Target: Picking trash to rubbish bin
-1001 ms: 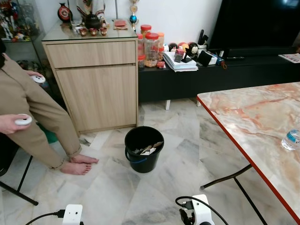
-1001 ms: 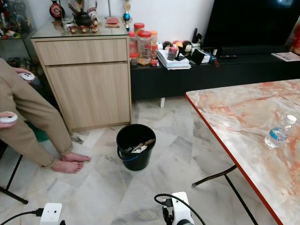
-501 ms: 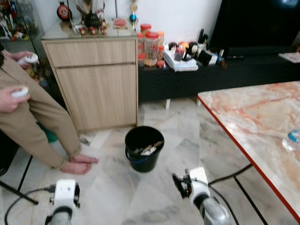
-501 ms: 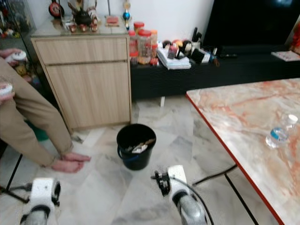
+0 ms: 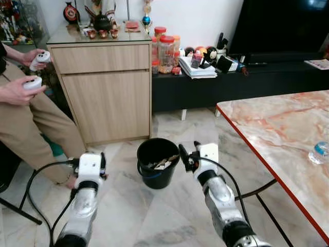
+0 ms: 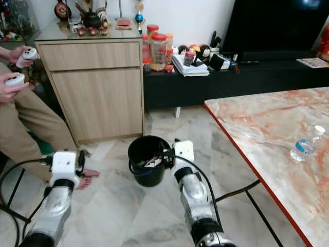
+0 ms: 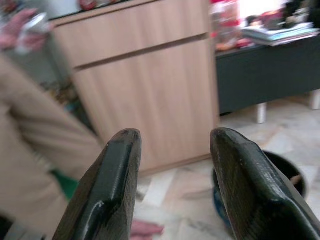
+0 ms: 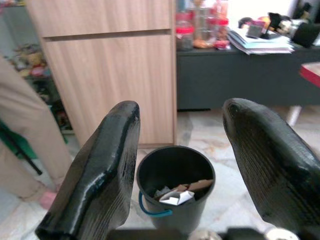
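A black rubbish bin (image 5: 158, 162) stands on the marble floor in front of me, with paper scraps (image 8: 181, 192) lying inside. My right gripper (image 8: 182, 112) is open and empty, raised just short of the bin and pointing at it. The left gripper (image 7: 172, 137) is also open and empty, held to the bin's left and facing the wooden cabinet (image 7: 150, 95). Both silver arms reach forward, the left arm (image 5: 86, 185) and the right arm (image 5: 216, 188). A clear plastic bottle (image 6: 305, 144) with a blue label stands on the marble table (image 6: 257, 123) at the right.
A person (image 5: 25, 118) sits at the left holding two white controllers, one bare foot near my left arm. The wooden cabinet (image 5: 105, 87) is behind the bin. A black TV console (image 5: 247, 77) carries jars and books. The table's black leg (image 5: 257, 191) crosses the floor at the right.
Both arms have risen from the bottom edge and now stretch forward on either side of the bin. The person has lifted both hands with the controllers.
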Available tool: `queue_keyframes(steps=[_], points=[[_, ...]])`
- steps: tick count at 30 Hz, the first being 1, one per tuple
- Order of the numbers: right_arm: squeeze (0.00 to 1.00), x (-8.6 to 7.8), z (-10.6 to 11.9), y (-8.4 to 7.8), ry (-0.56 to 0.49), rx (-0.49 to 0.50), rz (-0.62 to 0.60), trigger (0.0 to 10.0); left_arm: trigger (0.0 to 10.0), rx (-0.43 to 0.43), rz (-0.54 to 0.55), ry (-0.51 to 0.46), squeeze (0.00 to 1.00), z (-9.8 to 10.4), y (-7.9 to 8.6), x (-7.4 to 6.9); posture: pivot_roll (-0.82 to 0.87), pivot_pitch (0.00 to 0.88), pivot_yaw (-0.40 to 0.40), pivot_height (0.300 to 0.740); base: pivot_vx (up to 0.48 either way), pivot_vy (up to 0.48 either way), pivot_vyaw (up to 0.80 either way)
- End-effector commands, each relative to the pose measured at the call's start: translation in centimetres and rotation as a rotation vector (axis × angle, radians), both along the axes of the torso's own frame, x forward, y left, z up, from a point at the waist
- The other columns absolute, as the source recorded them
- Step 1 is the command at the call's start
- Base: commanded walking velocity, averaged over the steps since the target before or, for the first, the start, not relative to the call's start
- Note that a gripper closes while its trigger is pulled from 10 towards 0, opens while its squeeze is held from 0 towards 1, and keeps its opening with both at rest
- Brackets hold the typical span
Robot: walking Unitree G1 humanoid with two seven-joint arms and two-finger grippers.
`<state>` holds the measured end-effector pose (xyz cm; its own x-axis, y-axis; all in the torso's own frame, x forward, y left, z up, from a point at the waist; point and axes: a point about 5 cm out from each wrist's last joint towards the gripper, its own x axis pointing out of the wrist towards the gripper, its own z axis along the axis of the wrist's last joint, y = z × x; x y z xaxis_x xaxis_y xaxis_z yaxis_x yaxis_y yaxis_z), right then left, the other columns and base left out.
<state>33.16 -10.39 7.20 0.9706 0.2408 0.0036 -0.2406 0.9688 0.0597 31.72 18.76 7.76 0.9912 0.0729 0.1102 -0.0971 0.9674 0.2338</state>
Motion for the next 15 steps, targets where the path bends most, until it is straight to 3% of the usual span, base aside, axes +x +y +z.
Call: queue_keyframes(steps=[1,3,9,13,15], points=[[0.0,0.1,-0.4,-0.6,0.034,0.003,-0.043,10.0,10.0,0.027,-0.045,0.022,0.0,-0.3,-0.9,0.2,0.14,0.0,-0.062,0.74,0.0,0.0,0.0],[0.0,0.0,-0.5,-0.8,0.041,-0.006,-0.055,10.0,10.0,0.026,-0.048,0.027,0.0,-0.3,-1.0,0.3,0.14,0.0,-0.062,0.74,0.0,0.0,0.0],[0.0,-0.5,-2.3,-4.5,0.139,-0.032,-0.238,10.0,10.0,0.05,-0.084,0.045,0.0,-0.7,-2.0,0.2,0.13,0.0,-0.067,0.74,0.0,0.0,0.0],[0.0,-1.1,-3.0,-7.4,0.176,-0.07,-0.372,10.0,10.0,0.048,-0.075,0.057,0.0,-0.9,-1.7,0.2,0.13,0.0,-0.067,0.74,0.0,0.0,0.0],[0.0,-1.2,-3.0,-8.1,0.173,-0.075,-0.392,10.0,10.0,0.049,-0.073,0.058,0.0,-0.9,-1.5,0.2,0.13,0.0,-0.067,0.74,0.0,0.0,0.0]])
